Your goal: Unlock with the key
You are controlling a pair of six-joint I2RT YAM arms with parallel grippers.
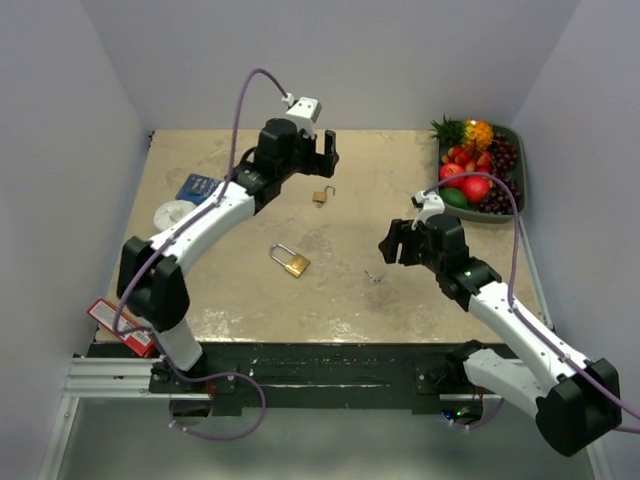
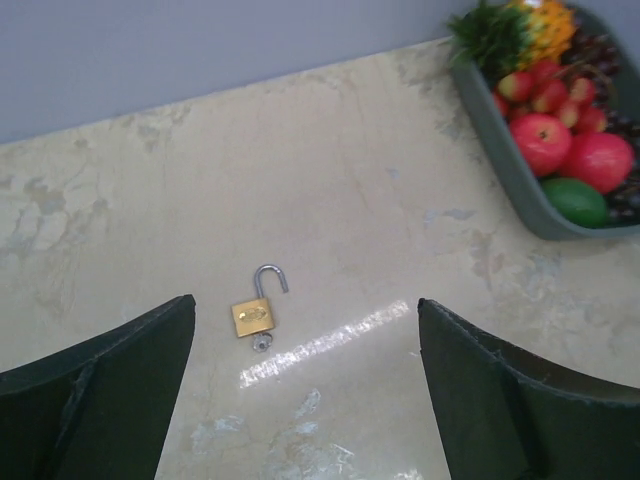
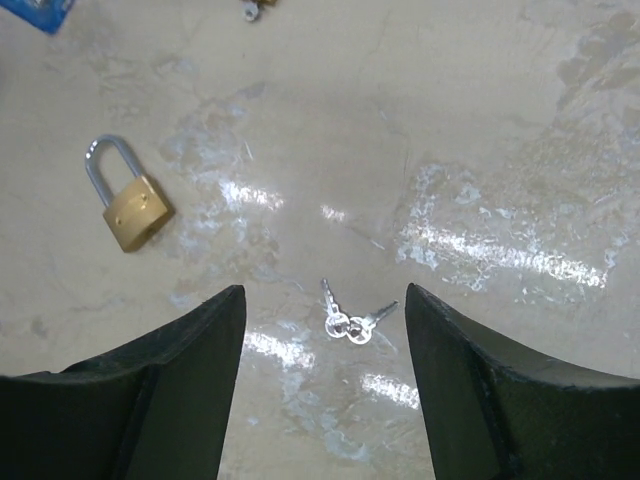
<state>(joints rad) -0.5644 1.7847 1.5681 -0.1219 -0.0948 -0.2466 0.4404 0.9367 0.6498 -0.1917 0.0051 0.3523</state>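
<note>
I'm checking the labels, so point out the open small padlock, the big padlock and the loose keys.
small padlock (image 2: 253, 317), left wrist view, on its brass body.
big padlock (image 3: 138, 213), right wrist view, on its brass body.
keys (image 3: 346, 326), right wrist view, on the rings joining them.

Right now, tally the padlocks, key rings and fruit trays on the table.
Padlocks: 2 (open padlock, shut padlock)
Key ring: 1, carrying two keys
Fruit tray: 1
Total: 4
</note>
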